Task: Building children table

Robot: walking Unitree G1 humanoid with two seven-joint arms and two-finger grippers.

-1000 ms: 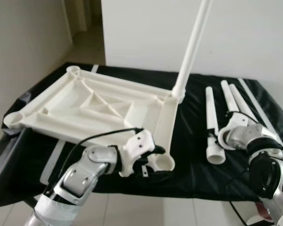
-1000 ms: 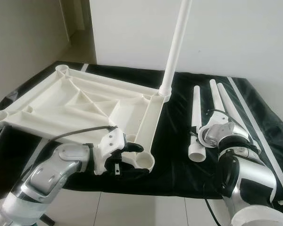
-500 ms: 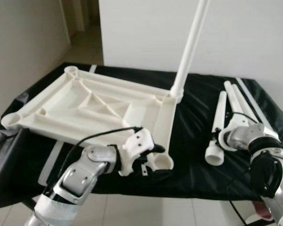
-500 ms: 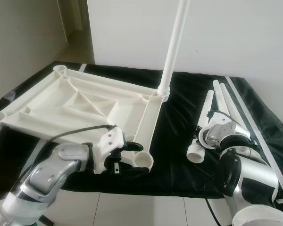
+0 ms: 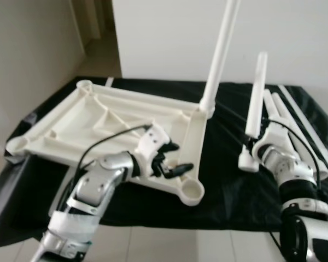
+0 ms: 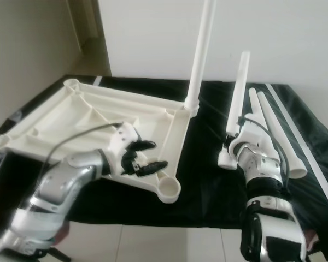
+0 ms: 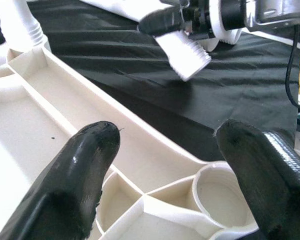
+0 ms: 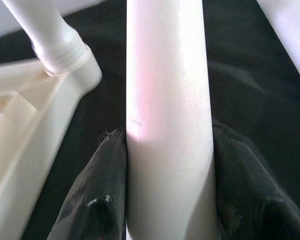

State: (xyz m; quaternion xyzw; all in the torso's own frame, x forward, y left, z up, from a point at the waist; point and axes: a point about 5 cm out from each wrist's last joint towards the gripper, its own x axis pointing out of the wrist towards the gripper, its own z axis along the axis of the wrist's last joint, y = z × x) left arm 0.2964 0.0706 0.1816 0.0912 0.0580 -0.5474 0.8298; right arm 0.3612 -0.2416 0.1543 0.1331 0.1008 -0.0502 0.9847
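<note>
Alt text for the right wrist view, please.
The right claw grips a white table leg between its two black fingers. Behind it, another leg stands screwed into a corner of the upturned white tabletop on a black cloth.

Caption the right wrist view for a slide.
Right hand grips a white table leg beside the upturned tabletop.

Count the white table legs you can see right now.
4: one leg upright in the tabletop's far corner, one leg held by the right claw, two lying on the black cloth.
</note>
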